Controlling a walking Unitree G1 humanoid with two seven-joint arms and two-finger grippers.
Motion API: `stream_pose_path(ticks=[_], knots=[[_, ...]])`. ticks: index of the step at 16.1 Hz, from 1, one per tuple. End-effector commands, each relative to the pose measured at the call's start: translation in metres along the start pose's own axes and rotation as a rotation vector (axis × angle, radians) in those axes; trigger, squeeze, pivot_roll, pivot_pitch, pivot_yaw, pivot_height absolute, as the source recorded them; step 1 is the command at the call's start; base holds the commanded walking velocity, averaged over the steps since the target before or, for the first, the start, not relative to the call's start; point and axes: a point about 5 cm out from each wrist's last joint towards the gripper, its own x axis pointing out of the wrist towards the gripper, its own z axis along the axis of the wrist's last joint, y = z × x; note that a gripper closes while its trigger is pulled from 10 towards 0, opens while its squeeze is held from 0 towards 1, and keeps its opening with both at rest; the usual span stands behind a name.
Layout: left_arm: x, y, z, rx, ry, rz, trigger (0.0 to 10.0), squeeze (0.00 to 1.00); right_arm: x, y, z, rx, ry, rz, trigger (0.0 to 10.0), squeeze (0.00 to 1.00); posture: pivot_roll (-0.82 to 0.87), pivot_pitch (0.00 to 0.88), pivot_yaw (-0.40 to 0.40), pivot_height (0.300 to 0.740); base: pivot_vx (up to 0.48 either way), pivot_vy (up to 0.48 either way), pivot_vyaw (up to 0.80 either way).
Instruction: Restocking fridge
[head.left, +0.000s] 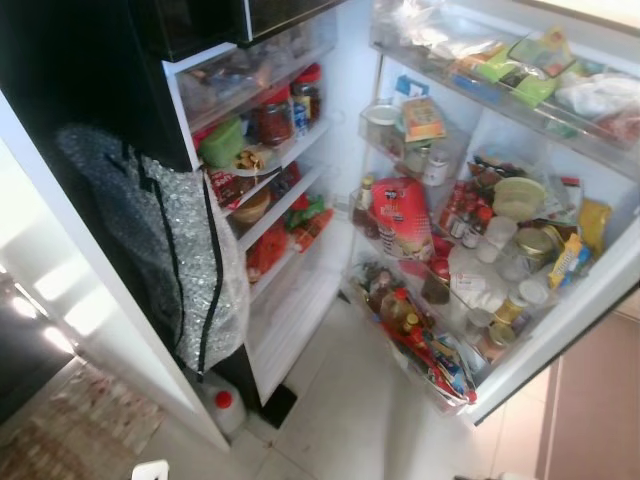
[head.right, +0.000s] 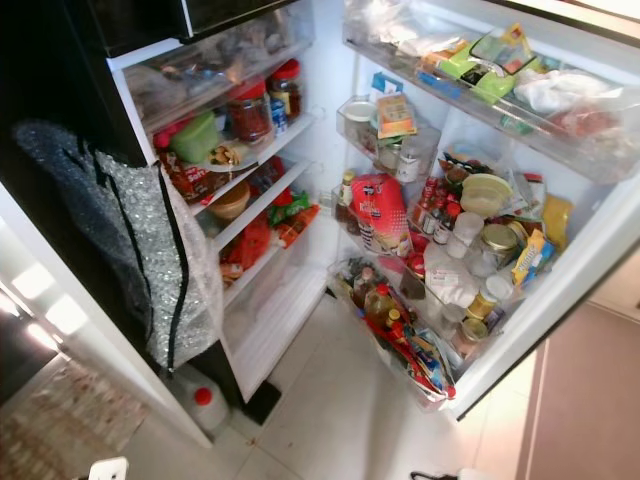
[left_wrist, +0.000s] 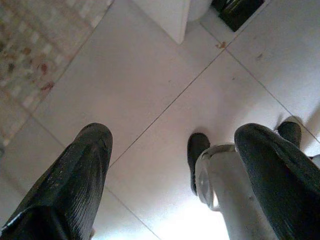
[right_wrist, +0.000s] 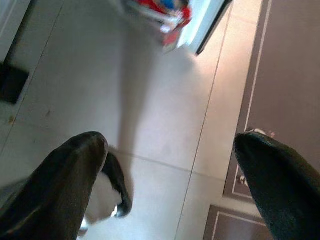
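As the fridge (head.left: 330, 300) stood open with shelves and door racks (head.left: 470, 300) crammed, both pincers hung low over the floor tiles (left_wrist: 150, 100): the left gripper (left_wrist: 175, 165) and right gripper (right_wrist: 170, 170) each spread wide, holding nothing. Restocking looked done; the next move likely called for pushing the fridge door shut, no item lying between either pincer's fingers.
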Motion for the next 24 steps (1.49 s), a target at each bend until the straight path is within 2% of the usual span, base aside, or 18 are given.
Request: stream_pose_path(ticks=[1,2,3,4,5,7,9,11,12,14,15,21,24], knots=[[-0.001,0.003,-0.007,0.0,0.028,0.004,10.0,0.0,-0.001,-0.001,0.001,0.045,-0.04,-0.033,10.0,0.0,-0.12,0.004,0.032,0.74,0.0,0.0,0.0],[-0.002,0.003,-0.007,0.001,0.028,0.004,10.0,0.0,-0.003,-0.002,0.002,0.072,-0.079,-0.071,10.0,0.0,-0.13,0.008,0.034,0.74,0.0,0.0,0.0],[-0.002,0.005,-0.007,0.01,0.03,0.007,10.0,0.0,0.011,-0.005,0.05,0.09,-0.222,-0.135,10.0,0.0,-0.13,0.012,0.039,0.74,0.0,0.0,0.0],[-0.002,0.006,-0.007,0.008,0.03,0.009,10.0,0.0,0.015,-0.013,0.097,0.071,-0.38,-0.191,10.0,0.0,-0.14,0.015,0.044,0.74,0.0,0.0,0.0],[-0.002,0.006,-0.008,0.01,0.03,0.01,10.0,0.0,0.013,-0.014,0.106,0.068,-0.433,-0.206,10.0,0.0,-0.14,0.015,0.045,0.74,0.0,0.0,0.0],[-0.002,0.008,-0.008,0.023,0.032,0.009,10.0,0.0,0.006,-0.021,0.121,0.056,-0.559,-0.276,10.0,0.0,-0.15,0.011,0.054,0.74,0.0,0.0,0.0],[-0.002,0.008,-0.007,0.028,0.031,0.007,10.0,0.0,-0.002,-0.031,0.13,0.087,-0.638,-0.357,10.0,0.0,-0.16,0.008,0.057,0.74,0.0,0.0,0.0],[-0.002,0.008,-0.008,0.034,0.031,0.005,10.0,0.0,-0.006,-0.036,0.13,0.089,-0.66,-0.432,10.0,0.0,-0.16,0.0,0.056,0.74,0.0,0.0,0.0],[-0.002,0.009,-0.007,0.034,0.031,0.006,10.0,0.0,-0.011,-0.041,0.127,0.108,-0.668,-0.509,10.0,0.0,-0.16,0.0,0.057,0.74,0.0,0.0,0.0],[-0.002,0.009,-0.007,0.035,0.03,0.008,10.0,0.0,-0.013,-0.045,0.125,0.155,-0.668,-0.548,10.0,0.0,-0.16,0.0,0.058,0.74,0.0,0.0,0.0],[-0.002,0.008,-0.006,0.033,0.029,0.008,10.0,0.0,-0.017,-0.049,0.131,0.177,-0.696,-0.599,10.0,0.0,-0.16,0.0,0.057,0.74,0.0,0.0,0.0],[-0.002,0.007,-0.005,0.013,0.024,0.007,10.0,0.0,-0.017,-0.047,0.158,0.212,-0.749,-0.599,10.0,0.0,-0.15,0.004,0.051,0.74,0.0,0.0,0.0],[-0.002,0.007,-0.006,0.014,0.027,0.007,10.0,0.0,-0.013,-0.034,0.172,0.216,-0.763,-0.527,10.0,0.0,-0.15,0.007,0.053,0.74,0.0,0.0,0.0]])
